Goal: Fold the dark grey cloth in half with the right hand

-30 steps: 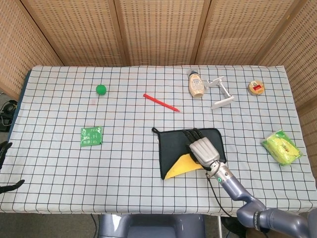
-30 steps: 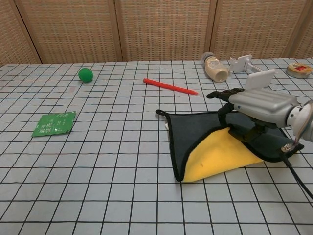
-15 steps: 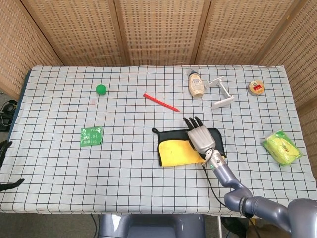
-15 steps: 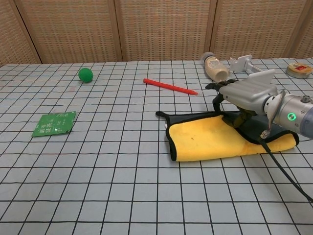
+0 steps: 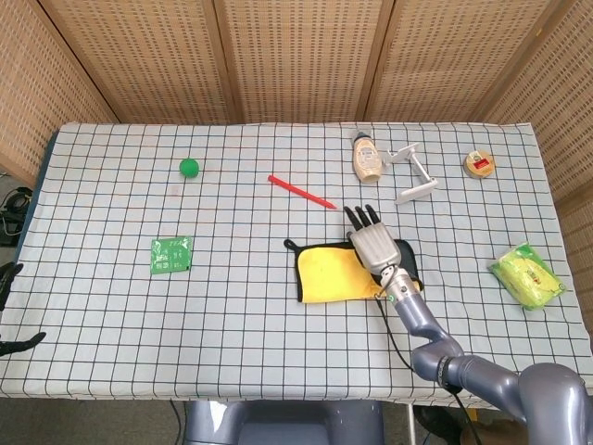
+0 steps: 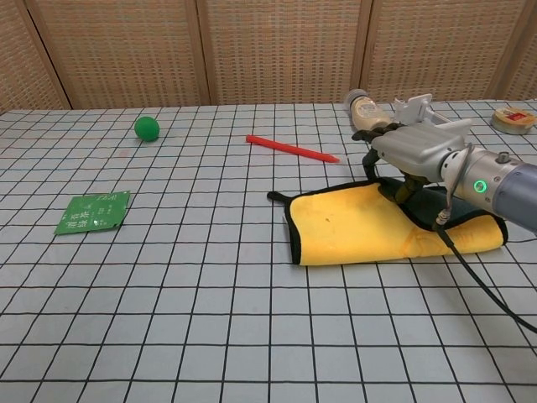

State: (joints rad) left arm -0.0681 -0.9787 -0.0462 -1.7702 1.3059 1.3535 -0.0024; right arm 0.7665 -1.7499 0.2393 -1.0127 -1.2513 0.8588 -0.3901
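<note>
Yellow underside of dark grey cloth faces up, folded over near table centre-right. Right hand over far edge, fingers extended; grip on hem unclear. Advice: align edges w/ lower layer, then release, press flat.

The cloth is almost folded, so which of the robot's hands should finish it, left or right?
The right hand, probably. It hangs right over the far edge of the cloth, whose yellow side is already flipped over the dark grey. The left hand sits at the table's far left edge, well away from the cloth.
</note>
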